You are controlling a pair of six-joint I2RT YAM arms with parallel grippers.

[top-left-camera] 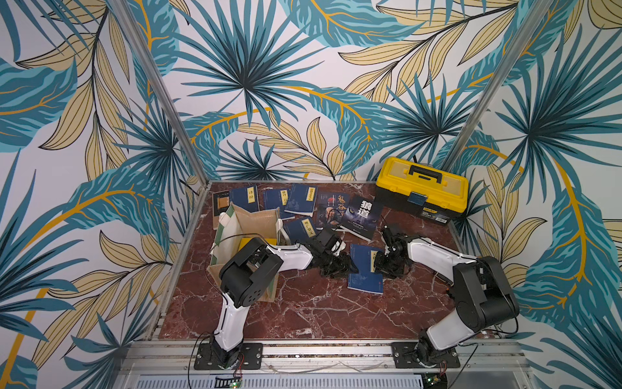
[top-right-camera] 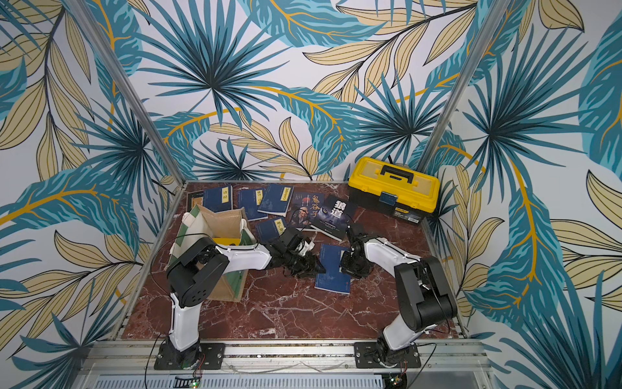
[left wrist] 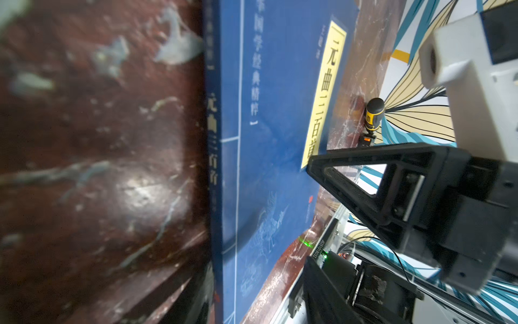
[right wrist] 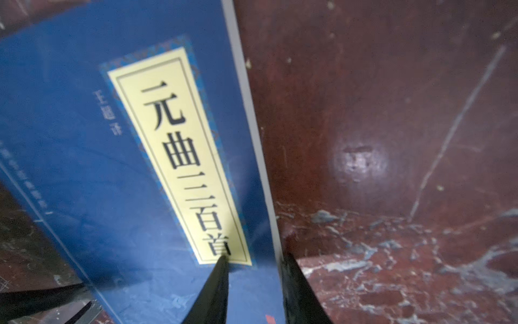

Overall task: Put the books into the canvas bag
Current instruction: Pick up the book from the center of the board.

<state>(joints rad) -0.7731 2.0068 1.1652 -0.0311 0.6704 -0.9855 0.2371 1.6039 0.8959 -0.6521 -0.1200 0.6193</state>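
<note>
Here, the desk (top-left-camera: 303,313) carries the canvas bag (top-left-camera: 255,222) at nine o'clock and books (top-left-camera: 301,198) along twelve. One navy book (top-left-camera: 365,272) lies at centre — the left hand (top-left-camera: 343,267) at its nine, the right hand (right wrist: 253,256) astride its three o'clock edge. The left is part open, grasping nothing; grasping or released, I cannot tell for the right.

Robot lab test booth, aluminium frame (top-left-camera: 160,91), leaf-print walls (top-left-camera: 303,67), marble-look tabletop (top-left-camera: 319,310)

Navy book (top-left-camera: 361,272), red-veined marble table (top-left-camera: 303,313)
</note>
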